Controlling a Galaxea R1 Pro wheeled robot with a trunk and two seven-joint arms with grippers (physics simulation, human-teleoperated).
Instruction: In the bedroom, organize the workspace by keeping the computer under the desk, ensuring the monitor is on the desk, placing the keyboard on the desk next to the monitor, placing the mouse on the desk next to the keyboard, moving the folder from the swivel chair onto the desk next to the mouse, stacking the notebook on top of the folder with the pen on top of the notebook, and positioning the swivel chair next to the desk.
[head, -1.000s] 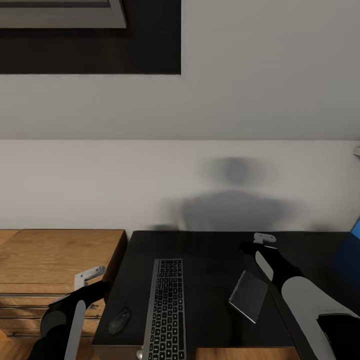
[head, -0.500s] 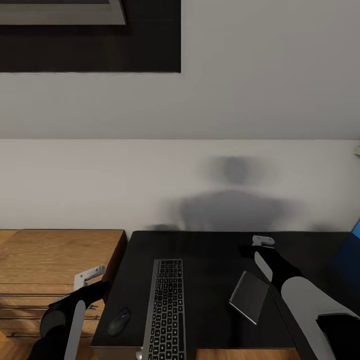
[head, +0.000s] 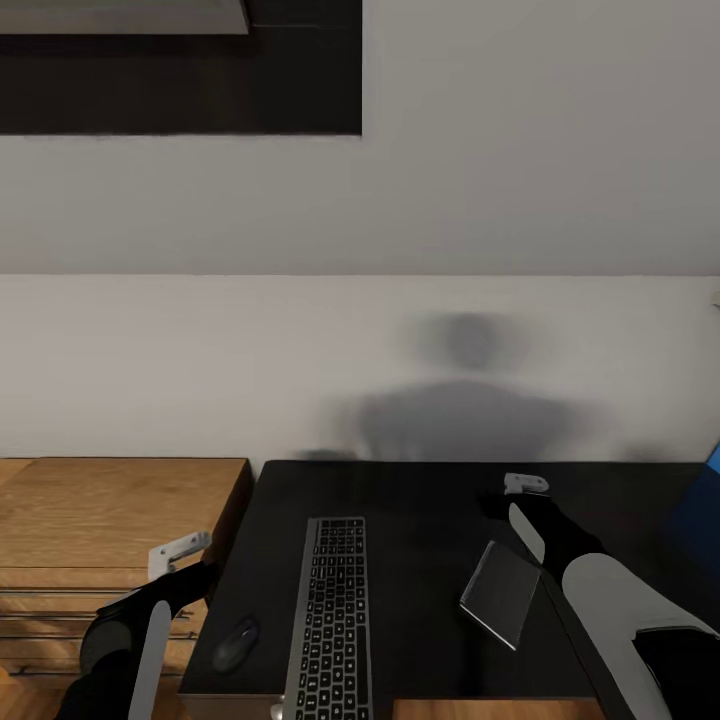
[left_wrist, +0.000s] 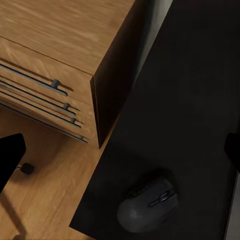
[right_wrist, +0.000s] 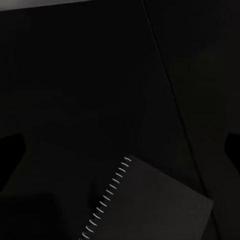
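The keyboard (head: 330, 620) is seen lying on the desk (head: 420, 490), between the 2 arms, with the mouse (head: 238, 642) just beside it on the left gripper's side, near the desk's front corner. In the left wrist view the mouse (left_wrist: 148, 204) rests on the black top just below that gripper, and the wooden dresser (left_wrist: 55, 60) stands beside the desk. The left gripper (head: 180, 548) hangs over the gap between dresser and desk; nothing is held in it, though whether its fingers are spread or closed cannot be told.

The notebook (head: 500, 593) lies flat and skewed on the desk just beside the right arm, behind the right gripper (head: 526, 484), which hovers above bare desk further toward the wall. In the right wrist view the notebook (right_wrist: 150, 205) is seen with its wire binding, not gripped; the finger state cannot be told.

A blue edge, judged to be the monitor's screen, stands on the desk well out to the right gripper's outer side.

As judged, 2 placements are done: keyboard and mouse. Stacking the notebook on the folder, adding the pen and positioning the chair appear left.
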